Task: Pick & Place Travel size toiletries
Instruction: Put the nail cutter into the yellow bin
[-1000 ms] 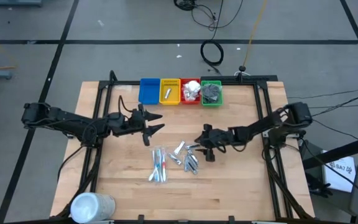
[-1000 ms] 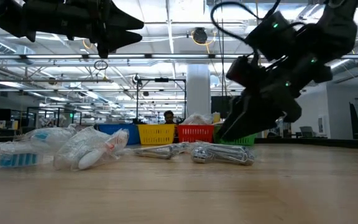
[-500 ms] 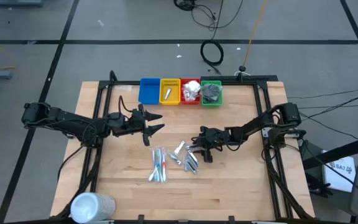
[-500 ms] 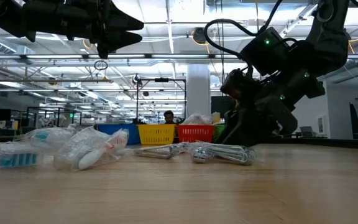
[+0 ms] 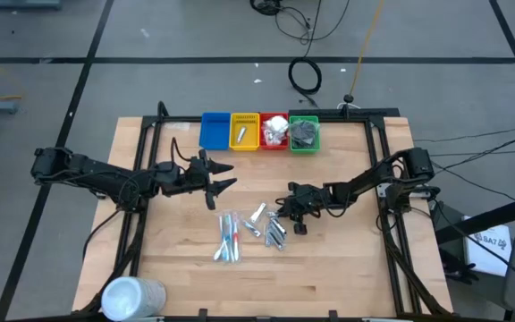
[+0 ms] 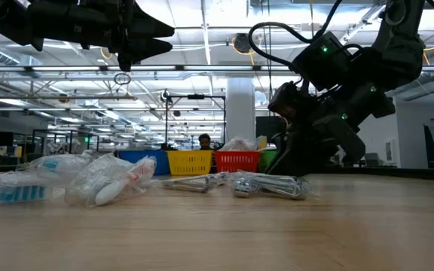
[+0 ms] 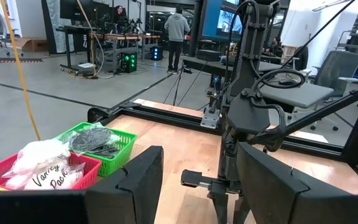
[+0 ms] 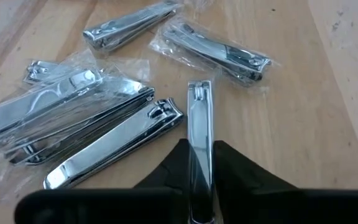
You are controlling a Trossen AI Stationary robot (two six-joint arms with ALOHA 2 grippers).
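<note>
Several silver nail clippers (image 8: pixel 123 134), some in clear wrap, lie in a loose heap on the wooden table (image 5: pixel 271 228), seen too in the low view (image 6: pixel 270 184). Clear-wrapped toothbrushes (image 5: pixel 228 237) lie to their left. My right gripper (image 8: pixel 199 180) is low over the heap's right side (image 5: pixel 286 215), shut on one bare clipper (image 8: pixel 199 118). My left gripper (image 5: pixel 222 183) hovers open above the table's left half (image 7: pixel 197 186), with nothing between its fingers. My right gripper pinches the bare clipper's near end (image 8: pixel 199 158) between its two fingers (image 8: pixel 232 165). The fingers slant down from the table's right side and run along the clipper. The clipper points away from the gripper, and its far end (image 8: pixel 199 90) lies on the wood beside the others.
Blue (image 5: pixel 214 131), yellow (image 5: pixel 244 131), red (image 5: pixel 274 131) and green (image 5: pixel 304 132) bins stand in a row at the far edge. A large white cylinder (image 5: pixel 132 297) lies at the near left corner. Bare wood lies right of the heap.
My right gripper has come down onto the heap of clippers, and its fingers have shut on one clipper. The heap and the toothbrushes lie as before.
</note>
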